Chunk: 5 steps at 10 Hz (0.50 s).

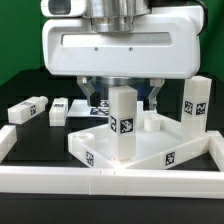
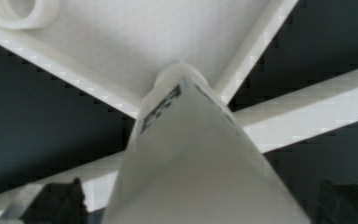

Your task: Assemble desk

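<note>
- tabletop: flat on the worktop inside the border rails, unclamped; liable to shift under any sideways push.
- upright leg: planted in the near corner socket, depth of seating not visible; liable to tilt or pull out if snagged.
- jaws: apart, flanking that leg's top, clamped on nothing; lift straight to avoid dragging it.

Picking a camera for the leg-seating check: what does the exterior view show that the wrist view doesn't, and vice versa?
Exterior only: the tabletop's tags, a second upright leg at that view's right, a leg lying flat at its left, the border rails. Wrist only: a look straight down the centre leg, plus a cropped ring I can't identify. Both: the centre leg upright, the gripper open around it.
</note>
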### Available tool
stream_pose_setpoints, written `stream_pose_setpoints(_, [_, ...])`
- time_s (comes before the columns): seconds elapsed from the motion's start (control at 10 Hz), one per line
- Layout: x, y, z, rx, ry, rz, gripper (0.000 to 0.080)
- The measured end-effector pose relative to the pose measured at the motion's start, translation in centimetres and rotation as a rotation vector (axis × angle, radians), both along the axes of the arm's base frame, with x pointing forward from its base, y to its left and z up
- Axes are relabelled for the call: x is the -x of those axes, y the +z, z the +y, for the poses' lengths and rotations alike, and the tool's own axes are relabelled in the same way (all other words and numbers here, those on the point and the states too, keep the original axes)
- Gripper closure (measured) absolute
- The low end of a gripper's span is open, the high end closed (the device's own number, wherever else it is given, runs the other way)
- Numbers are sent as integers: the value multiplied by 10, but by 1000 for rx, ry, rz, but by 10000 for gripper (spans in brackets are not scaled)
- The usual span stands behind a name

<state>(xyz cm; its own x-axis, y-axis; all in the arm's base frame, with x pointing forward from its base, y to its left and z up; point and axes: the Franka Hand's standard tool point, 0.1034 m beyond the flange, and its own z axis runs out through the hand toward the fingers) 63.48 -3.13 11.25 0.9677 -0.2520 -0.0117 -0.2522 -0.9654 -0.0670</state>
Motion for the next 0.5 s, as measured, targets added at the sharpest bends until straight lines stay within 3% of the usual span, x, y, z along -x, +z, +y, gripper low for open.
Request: stream_pose_setpoints(0.5, [6,-1,0,3,326,-22,150])
